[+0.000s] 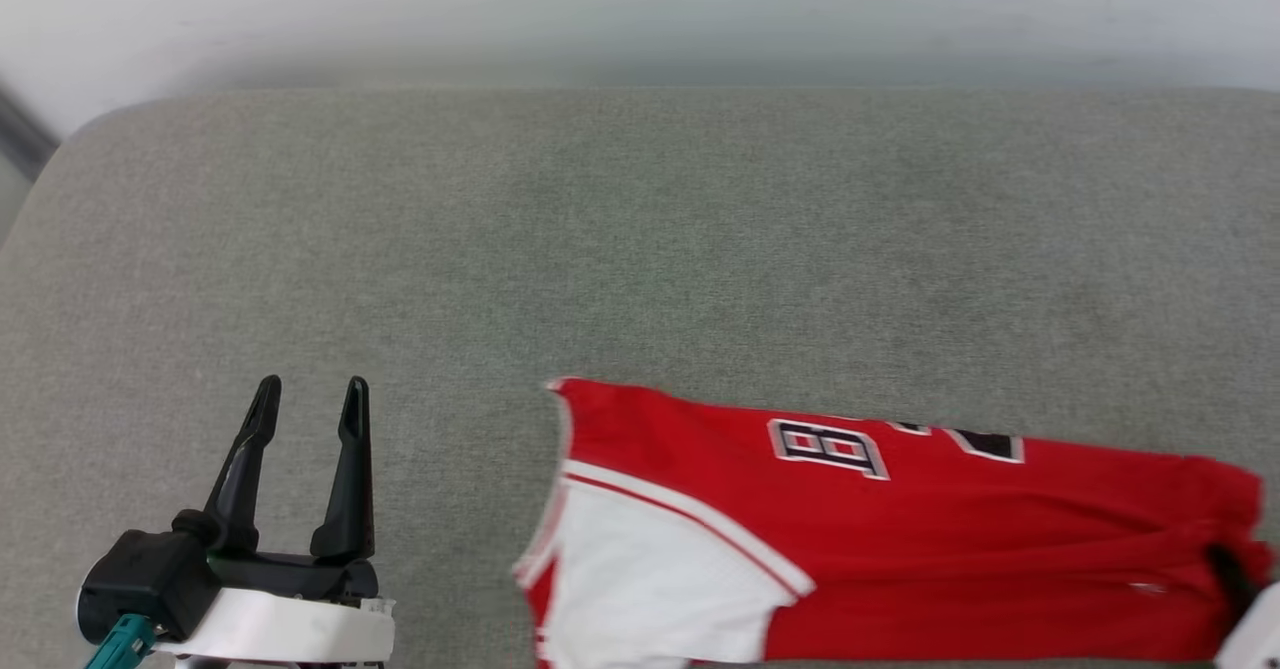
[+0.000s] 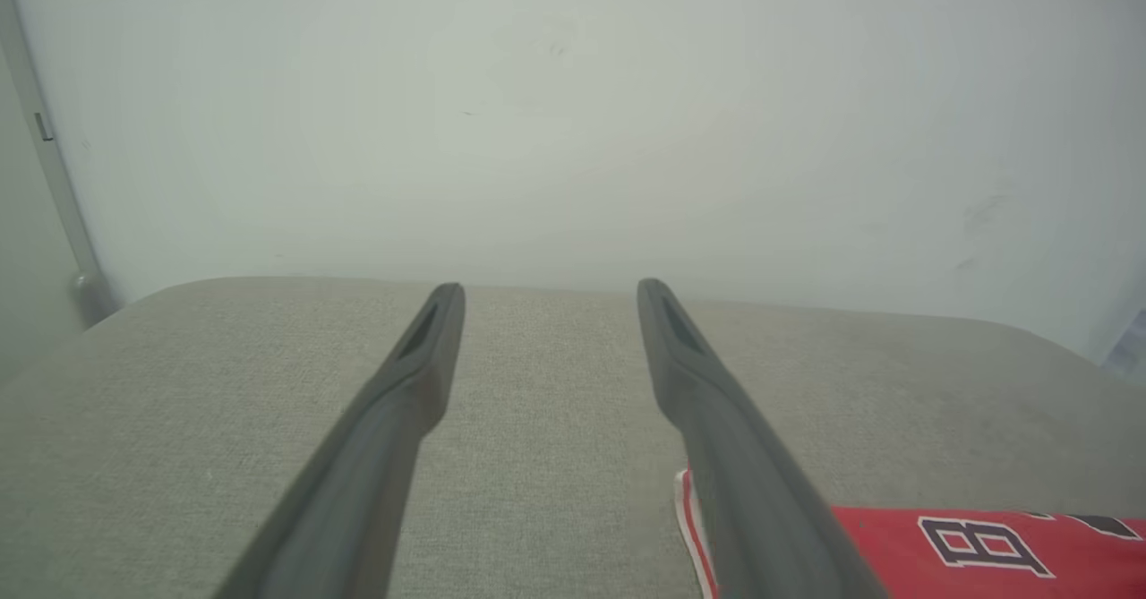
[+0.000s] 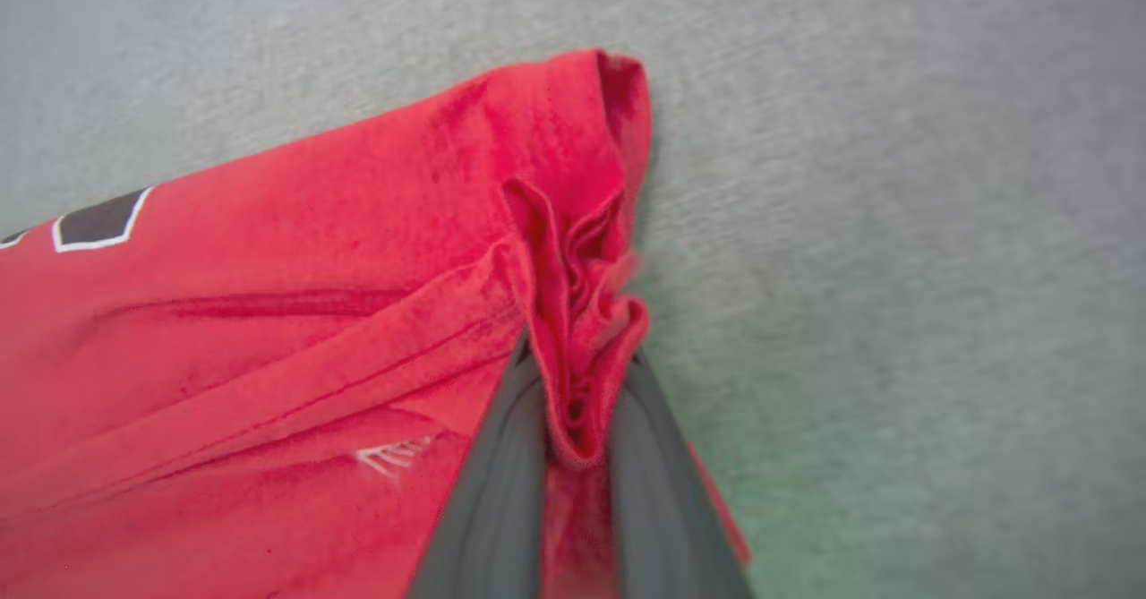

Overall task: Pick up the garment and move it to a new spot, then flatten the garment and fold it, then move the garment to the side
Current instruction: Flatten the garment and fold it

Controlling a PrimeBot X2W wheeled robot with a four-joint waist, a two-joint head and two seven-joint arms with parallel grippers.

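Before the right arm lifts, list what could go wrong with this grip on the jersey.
1. The right gripper pinches only a small bunched fold at the edge of the garment; it may slip out when pulled.
2. The left gripper hangs open, apart from the garment, so the free end could drag over the grey cushion and crumple.

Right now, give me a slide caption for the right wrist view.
Right gripper pinching a bunched fold at the edge of the thin red jersey-style garment on the grey fabric surface.
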